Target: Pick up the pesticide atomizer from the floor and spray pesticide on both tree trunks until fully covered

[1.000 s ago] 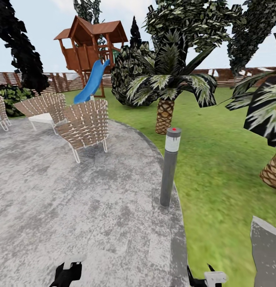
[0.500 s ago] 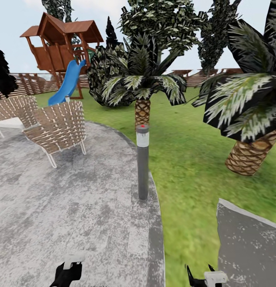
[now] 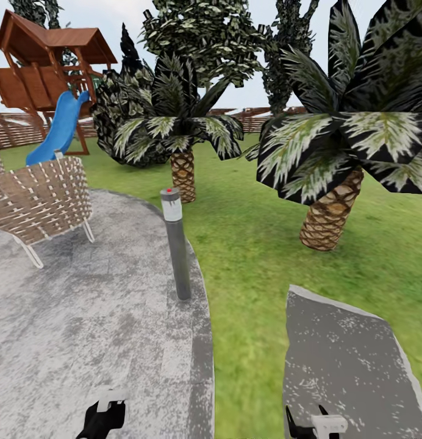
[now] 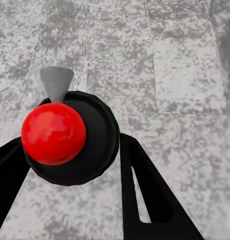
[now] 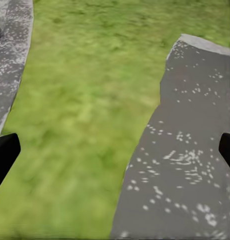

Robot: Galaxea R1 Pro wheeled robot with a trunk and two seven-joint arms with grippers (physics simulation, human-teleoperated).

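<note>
1. Two stretches of grey floor [image 3: 83, 329] are divided by lawn [image 3: 253, 244], which must be crossed to reach any trunk.
2. Two palms [image 3: 324, 219] are seen (not the pale-trunked trees).
3. One bollard [image 3: 176, 244] edges the paving.
4. One pesticide atomizer [image 4: 60, 135] is clenched in the left pincer [image 4: 70, 165], carried upright for spraying; the right pincer [image 5: 115, 150] is released, empty.

**Paving on the left, lawn on the right**

The floor [image 3: 83, 317] fills the left foreground, its curved edge meeting the lawn [image 3: 247, 256] to the right. A post [image 3: 176, 244] stands on that edge. A chair [image 3: 43, 204] sits on the paving at far left, with a slide [image 3: 55, 131] and playhouse [image 3: 43, 61] behind it. 2 palms [image 3: 183, 140] [image 3: 339, 158] stand on the lawn. A separate slab [image 3: 345, 366] lies at near right. The fence [image 3: 10, 129] runs behind.
</note>
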